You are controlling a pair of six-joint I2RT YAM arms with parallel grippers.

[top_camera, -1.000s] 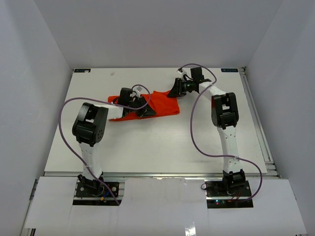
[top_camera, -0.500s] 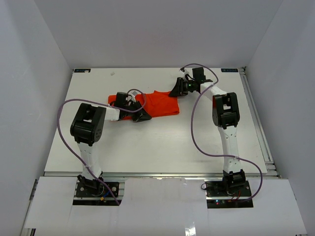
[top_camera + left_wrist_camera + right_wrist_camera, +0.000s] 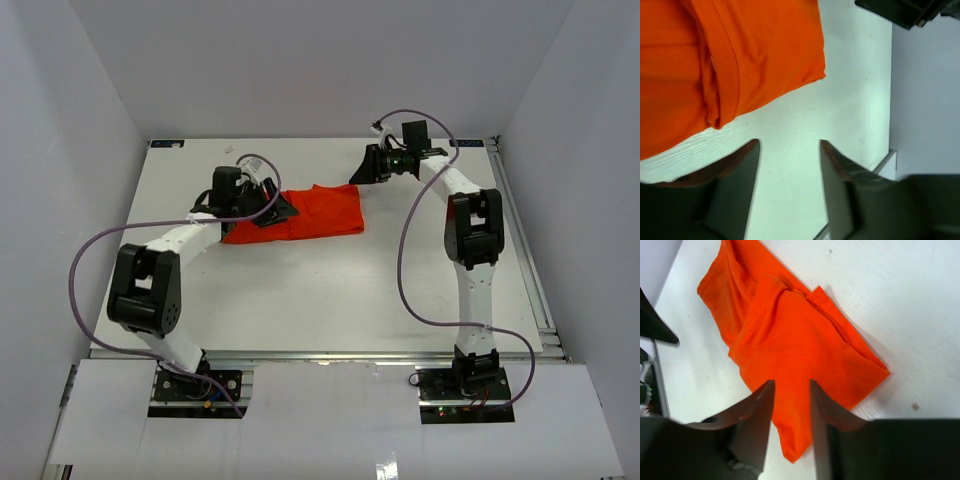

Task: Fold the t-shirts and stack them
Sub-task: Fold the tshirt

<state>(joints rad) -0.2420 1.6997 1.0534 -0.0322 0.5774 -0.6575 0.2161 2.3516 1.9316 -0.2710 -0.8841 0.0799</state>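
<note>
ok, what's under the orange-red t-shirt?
The orange-red fabric t-shirt lies folded on the white table; bare tabletop shows beside it. Anything beneath the cloth is hidden.

an orange-red t-shirt (image 3: 322, 212) is seen lying folded into a rough rectangle on the far half of the white table (image 3: 330, 300). the left gripper (image 3: 281, 210) is placed over the shirt's left end; contact cannot be told. the right gripper (image 3: 360, 172) is held apart from the cloth, just beyond its far right corner. purple cables (image 3: 399, 270) are looped beside both arms.
</note>
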